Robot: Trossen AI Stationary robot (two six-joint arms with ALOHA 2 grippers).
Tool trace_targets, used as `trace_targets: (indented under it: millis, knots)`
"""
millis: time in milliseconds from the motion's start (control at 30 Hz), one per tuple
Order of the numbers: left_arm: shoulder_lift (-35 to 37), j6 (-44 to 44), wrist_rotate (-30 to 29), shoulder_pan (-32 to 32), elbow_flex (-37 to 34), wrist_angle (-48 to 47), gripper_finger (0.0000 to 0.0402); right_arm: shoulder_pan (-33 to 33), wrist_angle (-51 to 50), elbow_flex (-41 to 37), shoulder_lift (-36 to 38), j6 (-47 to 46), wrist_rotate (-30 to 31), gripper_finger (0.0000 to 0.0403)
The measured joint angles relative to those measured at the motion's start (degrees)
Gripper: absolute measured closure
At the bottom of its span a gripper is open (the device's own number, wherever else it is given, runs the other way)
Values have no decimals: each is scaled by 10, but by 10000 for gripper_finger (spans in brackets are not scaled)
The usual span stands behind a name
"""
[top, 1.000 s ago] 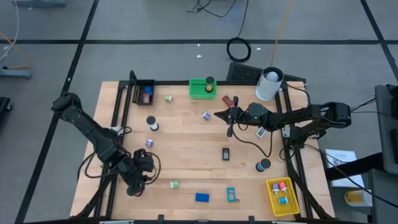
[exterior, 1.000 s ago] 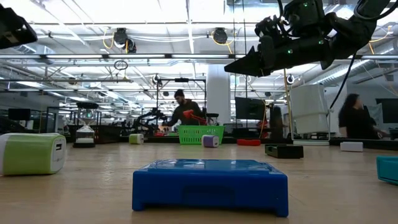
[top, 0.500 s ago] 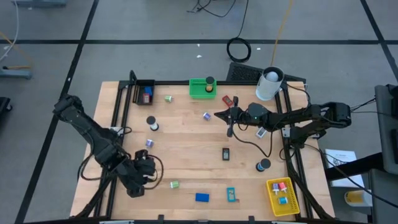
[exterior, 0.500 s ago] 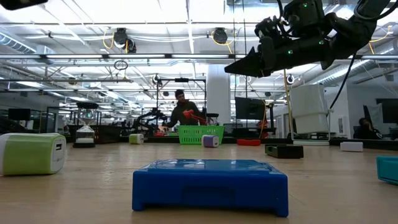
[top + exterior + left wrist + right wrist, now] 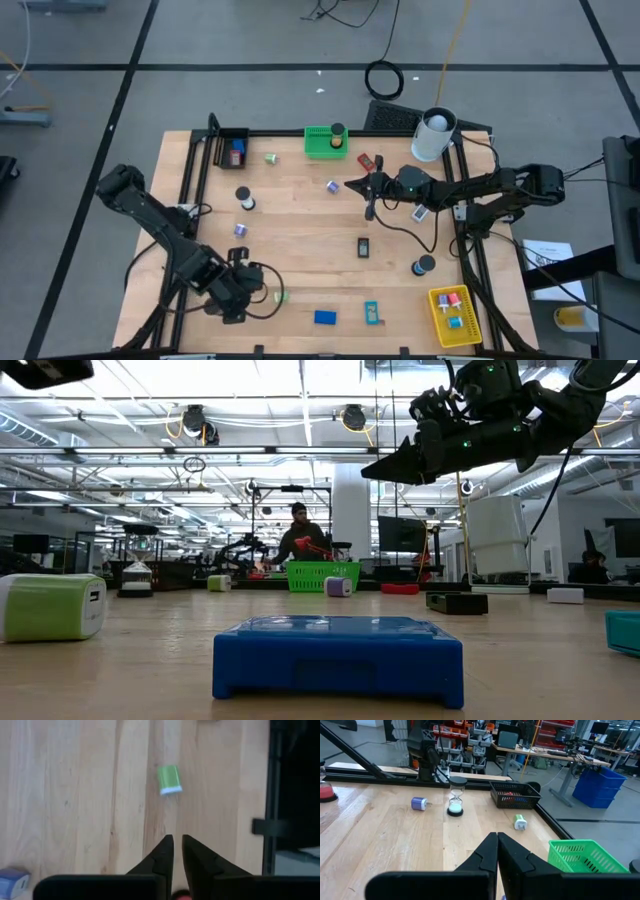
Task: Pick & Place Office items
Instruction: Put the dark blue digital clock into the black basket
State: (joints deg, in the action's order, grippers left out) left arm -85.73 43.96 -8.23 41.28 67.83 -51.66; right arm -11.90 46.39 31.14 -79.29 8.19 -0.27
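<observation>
Since the earlier frames the left arm has swung toward the front edge of the table, and its left claw [image 5: 243, 290] now sits just beside the small green plug-shaped item [image 5: 281, 296]. Its fingers [image 5: 161, 854] have narrowed to a slim gap with nothing between them; the green item lies clear ahead of the tips on bare wood, apart from them. We judge that no grasp has been made, so the claw would need to reopen before it can take the item.

The right claw [image 5: 351, 184] has not moved: it hangs above the back middle of the table, closed and empty.

The wooden table [image 5: 300, 225] carries scattered items:
- blue block [image 5: 325, 317] near the front edge
- cyan clip [image 5: 372, 313] just beside it
- black roll [image 5: 424, 265] toward the right
- purple-and-white piece [image 5: 240, 230] on the left
- dark flat piece [image 5: 363, 247] near the middle

Green bin [image 5: 324, 141] stands at the back, black bin [image 5: 231, 149] at the back left, yellow bin [image 5: 454, 313] at the front right. We judge most of the sorting is still to do.

Beyond the table lies a workshop with benches and ceiling lights; a person [image 5: 299, 540] works at a far bench.
</observation>
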Motion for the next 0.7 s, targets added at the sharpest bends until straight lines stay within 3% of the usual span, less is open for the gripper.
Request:
trace_targets:
  millis: [133, 300, 533, 700]
  knots:
    - [-22, -1, -8, -9, 0, 25, 333, 0, 0, 0, 0, 0, 0, 399]
    - [-65, -49, -59, -20, 0, 95, 245, 0, 0, 0, 0, 3, 0, 399]
    - [-142, -183, -75, -59, 0, 291, 122, 0, -1, 0, 0, -7, 0, 399]
    - [-195, -231, -73, -88, 1, 404, 69, 0, -19, 0, 0, -13, 0, 399]
